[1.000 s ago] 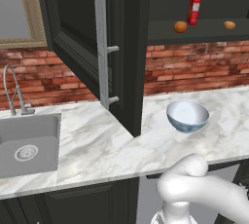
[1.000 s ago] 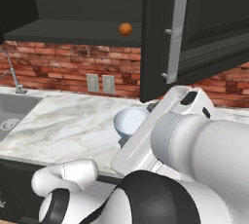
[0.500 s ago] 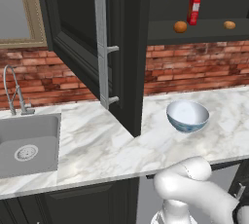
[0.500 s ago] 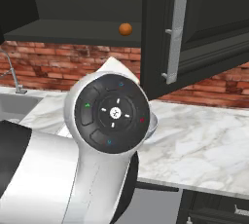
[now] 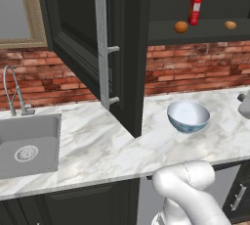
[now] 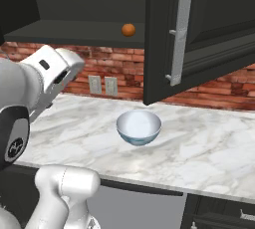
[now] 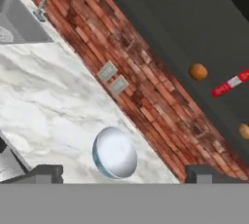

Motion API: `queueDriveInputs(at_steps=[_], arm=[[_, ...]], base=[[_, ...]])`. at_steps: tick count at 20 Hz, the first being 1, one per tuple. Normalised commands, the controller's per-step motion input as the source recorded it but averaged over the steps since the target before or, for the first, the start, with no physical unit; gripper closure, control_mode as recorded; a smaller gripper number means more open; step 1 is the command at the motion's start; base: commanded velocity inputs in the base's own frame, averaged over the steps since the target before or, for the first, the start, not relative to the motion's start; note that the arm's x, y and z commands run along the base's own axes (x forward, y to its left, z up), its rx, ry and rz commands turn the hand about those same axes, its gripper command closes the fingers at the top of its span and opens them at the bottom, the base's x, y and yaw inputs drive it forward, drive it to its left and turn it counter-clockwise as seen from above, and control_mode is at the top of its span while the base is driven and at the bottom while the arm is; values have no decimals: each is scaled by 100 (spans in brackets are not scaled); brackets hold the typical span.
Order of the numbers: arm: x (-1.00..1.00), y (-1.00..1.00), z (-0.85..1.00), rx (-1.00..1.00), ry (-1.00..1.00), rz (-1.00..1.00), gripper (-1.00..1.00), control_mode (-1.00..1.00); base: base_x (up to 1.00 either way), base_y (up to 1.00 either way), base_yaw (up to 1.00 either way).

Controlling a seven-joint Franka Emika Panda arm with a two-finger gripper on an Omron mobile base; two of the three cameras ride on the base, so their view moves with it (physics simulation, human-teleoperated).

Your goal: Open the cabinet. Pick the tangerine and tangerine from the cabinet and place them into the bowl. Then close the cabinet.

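Overhead, cabinet (image 5: 122, 48) doors wide, bowl (image 5: 188, 117) midway across counter's depth, gripper (image 7: 124, 172) fingers spread, empty.

My open cabinet door (image 5: 112, 57) runs off the top edge in the left base view, hiding the shelf's left part. The sink (image 5: 27, 143) is cut by the left edge. In the hand view my fingertips (image 7: 44, 173) barely clear the bottom, and the second tangerine (image 7: 244, 130) is clipped at the right edge.
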Motion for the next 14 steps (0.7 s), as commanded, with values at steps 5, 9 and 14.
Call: queueDriveInputs(at_steps=[5,9,14], arm=[[97,0,-12,0,1,-63,-100,-100],[96,-15,-10,0,0,-66,-100,-100],[68,-65,-1,2,0,-61,-100,-100]], base=[[0,0,0],[0,0,0],[0,0,0]])
